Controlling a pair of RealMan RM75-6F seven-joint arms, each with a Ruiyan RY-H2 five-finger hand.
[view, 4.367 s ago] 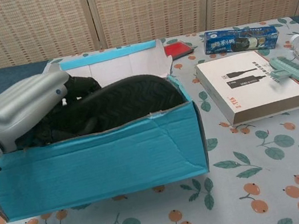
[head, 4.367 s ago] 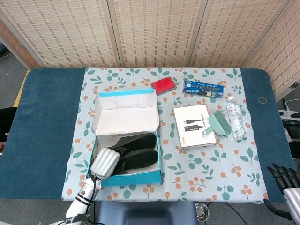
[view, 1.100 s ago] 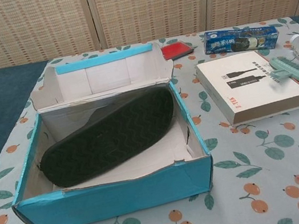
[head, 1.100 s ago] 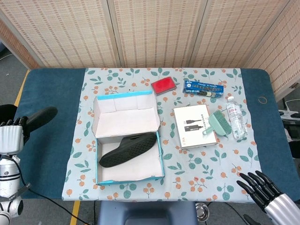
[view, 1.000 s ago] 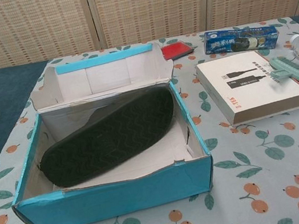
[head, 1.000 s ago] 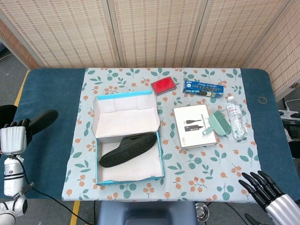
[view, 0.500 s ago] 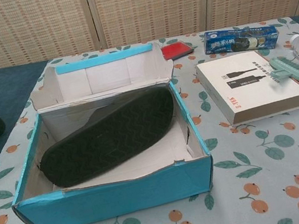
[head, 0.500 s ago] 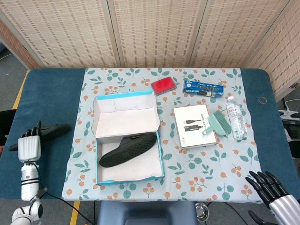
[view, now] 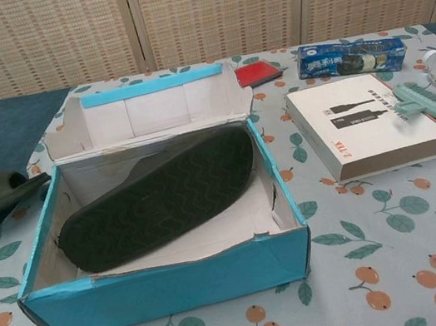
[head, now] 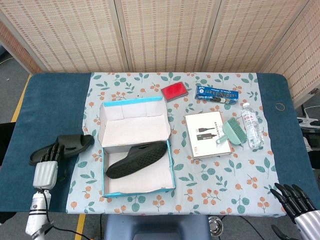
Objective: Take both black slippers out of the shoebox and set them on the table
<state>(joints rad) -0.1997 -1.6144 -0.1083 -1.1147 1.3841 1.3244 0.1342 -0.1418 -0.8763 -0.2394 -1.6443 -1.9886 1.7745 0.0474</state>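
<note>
Nearest the robot, the right hand (head: pixel 299 206) waits at the worktop's (head: pixel 45 95) front corner with its dark fingers (head: pixel 286 192) spread and nothing in them. The left hand (head: pixel 46 171) lies at the left front, its fingers (head: pixel 54 152) reaching onto the first black slipper (head: pixel 61 147), which lies on the blue cloth just beside the shoebox (head: pixel 170 165); whether they pinch it or merely rest there I cannot tell. The second black slipper (view: pixel 156 197) lies on its side, sole facing the robot, slantwise inside the box. It looks light, rubbery and a little flexible, not fragile; the ribbed sole should give grip, so taking it across the middle, or by the strap on the far side, seems soundest.
</note>
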